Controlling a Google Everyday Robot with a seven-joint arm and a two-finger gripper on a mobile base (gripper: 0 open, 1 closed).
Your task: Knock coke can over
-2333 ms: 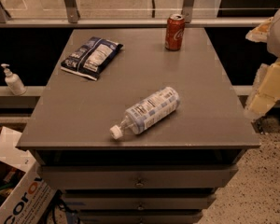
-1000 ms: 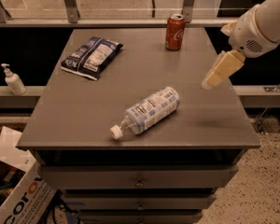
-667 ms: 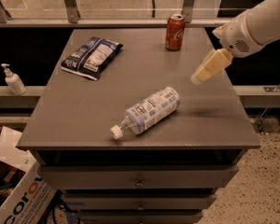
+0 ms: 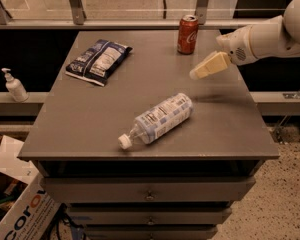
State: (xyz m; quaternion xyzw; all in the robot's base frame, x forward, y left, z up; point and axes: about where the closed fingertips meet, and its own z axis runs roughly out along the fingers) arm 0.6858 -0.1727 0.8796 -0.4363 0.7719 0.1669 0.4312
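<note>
In the camera view, the coke can (image 4: 187, 34) stands upright on the table (image 4: 90, 124), close to the far edge, at about 1 o'clock from the middle of the table top. It is a small red can with white script letters and a silver top, and it casts a little shadow on the grey surface.

The arm (image 4: 270, 34) comes in from 2 o'clock, white and thick, and slopes down toward the table. The gripper (image 4: 196, 73) is beige and points down to 8 o'clock. It hangs above the table top at about 5 o'clock from the can, near it but apart. I cannot tell if the gripper is clenched or released; it grasps nothing that I can see.

Between gripper and can the table is bare. Behind the can, at 12 o'clock, the table edge is just beside it, then a railing (image 4: 140, 23). A plastic bottle (image 4: 157, 120) lies on its side near the middle, with its cap toward 8 o'clock. A dark snack bag (image 4: 99, 61) lies at 10 o'clock, well apart from the can.
</note>
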